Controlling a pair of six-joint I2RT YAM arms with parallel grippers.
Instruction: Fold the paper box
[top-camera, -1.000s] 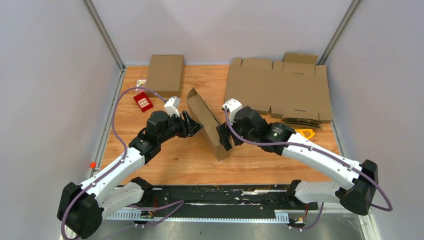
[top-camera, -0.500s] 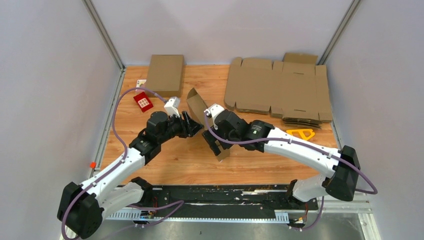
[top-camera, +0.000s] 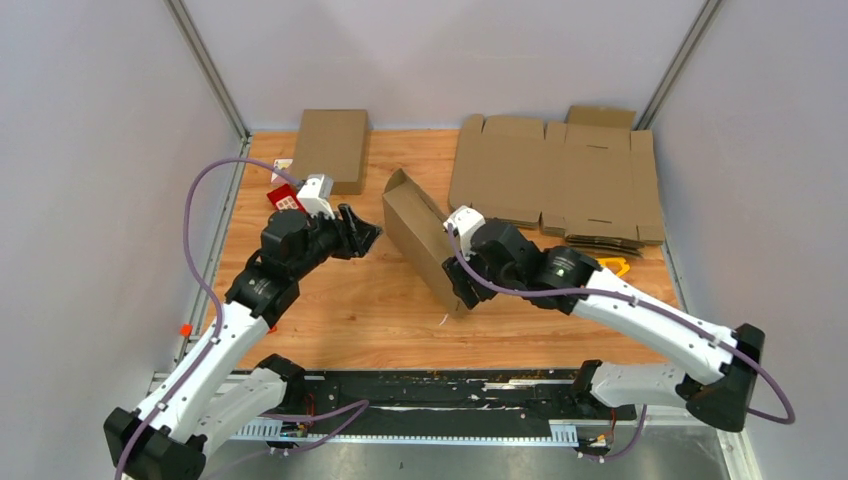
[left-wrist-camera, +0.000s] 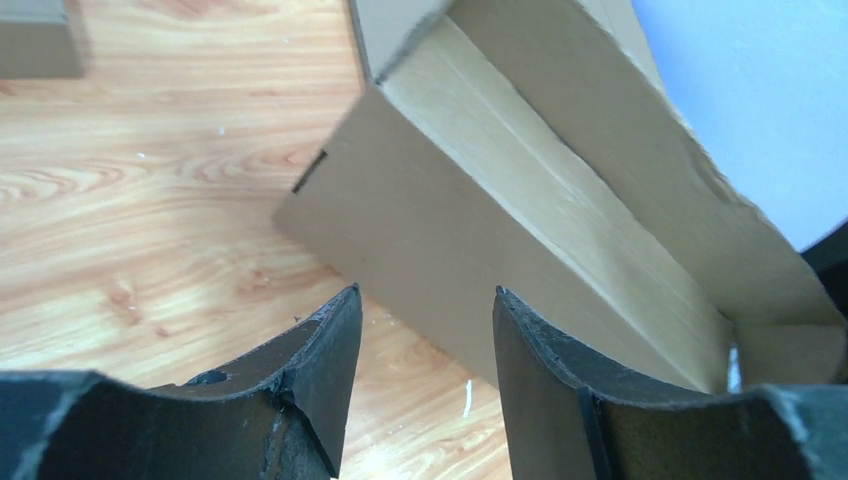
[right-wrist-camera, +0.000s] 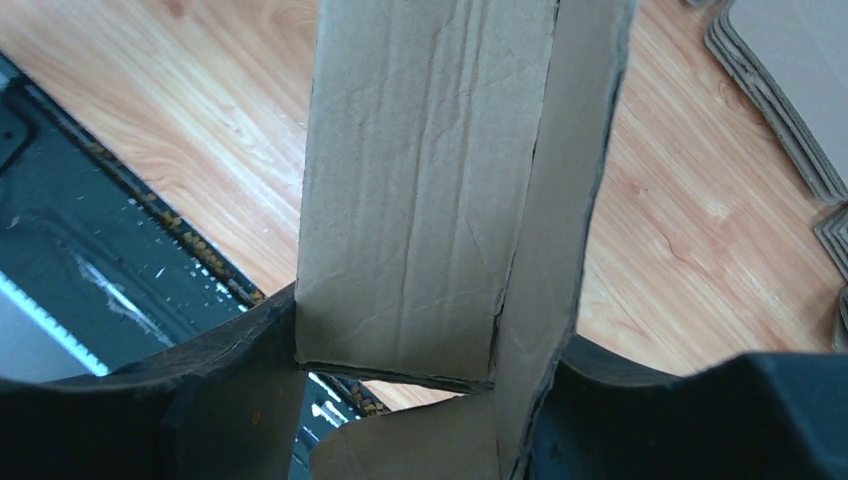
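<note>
One arm engaged: we clamp the near end of the paper box (top-camera: 415, 225) mid-frame in the right gripper (right-wrist-camera: 425, 340), left gripper (left-wrist-camera: 425, 300) part-open and empty; next, left probably pushes the open wall in.

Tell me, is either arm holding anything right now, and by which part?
The right tool clasps the paper box at its near end, fingers either side of the raised walls. The left tool is open and empty.
</note>
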